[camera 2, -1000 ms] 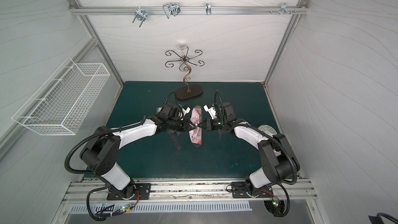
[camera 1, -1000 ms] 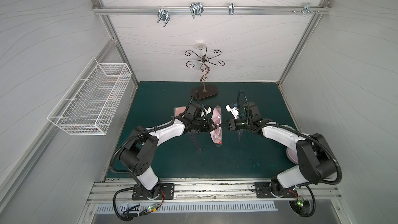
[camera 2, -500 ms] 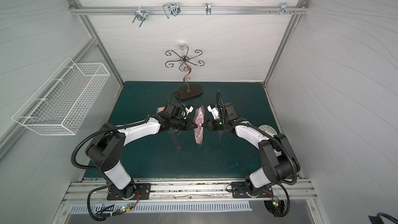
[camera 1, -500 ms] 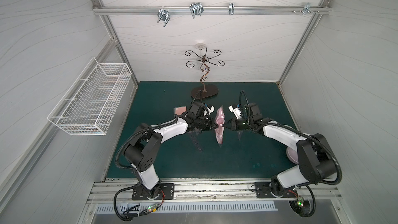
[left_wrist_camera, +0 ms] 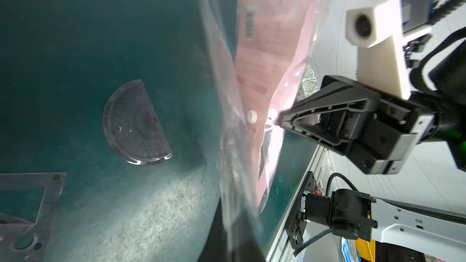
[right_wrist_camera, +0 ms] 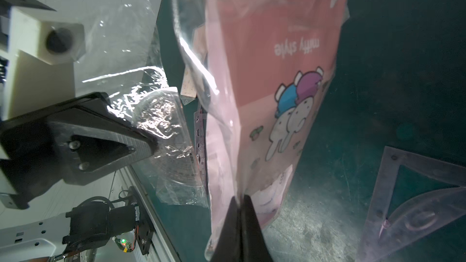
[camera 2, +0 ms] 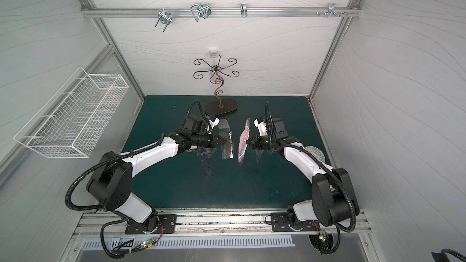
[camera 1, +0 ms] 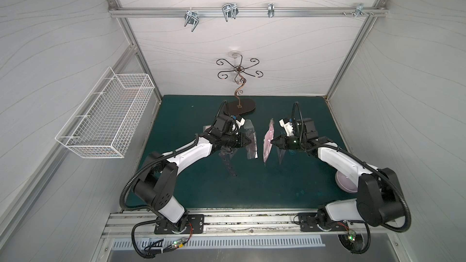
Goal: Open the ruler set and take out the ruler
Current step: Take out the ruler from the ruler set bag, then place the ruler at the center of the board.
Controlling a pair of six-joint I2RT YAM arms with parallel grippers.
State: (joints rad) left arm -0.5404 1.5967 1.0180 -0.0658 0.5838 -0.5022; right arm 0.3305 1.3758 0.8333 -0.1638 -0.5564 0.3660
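Observation:
The ruler set is a clear pouch with a pink cartoon card (right_wrist_camera: 272, 76), hanging upright over the green mat. My right gripper (right_wrist_camera: 240, 200) is shut on the pink side (camera 1: 267, 144) (camera 2: 243, 144). My left gripper (camera 1: 252, 143) (camera 2: 228, 140) is shut on the clear sheet (camera 1: 249, 134) (left_wrist_camera: 227, 112). In both top views a gap shows between the sheet and the pink side. A white snap (left_wrist_camera: 252, 116) sits on the plastic. I cannot pick out a straight ruler for certain. A narrow marked strip (right_wrist_camera: 199, 132) shows behind the clear sheet.
A protractor (left_wrist_camera: 136, 124) and a set square (left_wrist_camera: 30, 197) (camera 1: 228, 166) lie on the mat below the left arm. Another set square (right_wrist_camera: 423, 172) lies under the right gripper. A hook stand (camera 1: 239, 104) stands at the back, a wire basket (camera 1: 106, 119) on the left wall, and a pink bowl (camera 1: 345, 185) beneath the right arm.
My left gripper has shut on the clear sheet and drawn it leftward. The pouch, which hung as one piece between the grippers, now stands parted. The right gripper has kept its hold.

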